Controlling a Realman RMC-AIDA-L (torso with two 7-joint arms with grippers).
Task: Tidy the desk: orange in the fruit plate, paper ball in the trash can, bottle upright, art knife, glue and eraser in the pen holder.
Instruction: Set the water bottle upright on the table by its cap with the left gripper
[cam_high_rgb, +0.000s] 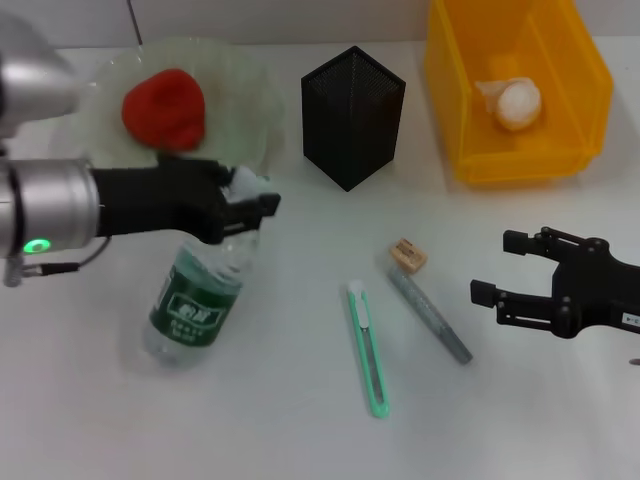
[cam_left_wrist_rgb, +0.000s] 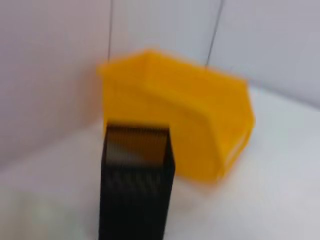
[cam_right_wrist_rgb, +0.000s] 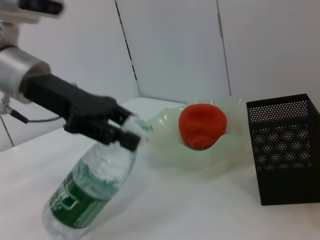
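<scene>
The bottle (cam_high_rgb: 195, 300), tilted with its base on the desk (cam_high_rgb: 280, 420) just before the fruit plate (cam_high_rgb: 250, 90) holding the orange (cam_high_rgb: 163, 108), was clamped at its cap end by the left tool (cam_high_rgb: 245, 205), while the right tool (cam_high_rgb: 500, 268) hovered apart-fingered beside the glue (cam_high_rgb: 430, 318).

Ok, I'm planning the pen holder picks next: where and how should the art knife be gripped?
The art knife lies flat on the desk, long and slim, clear of the glue. Likely best: come straight down from above with the free right pincer, now open, and close across its narrow width near the middle, so it lifts level.
</scene>
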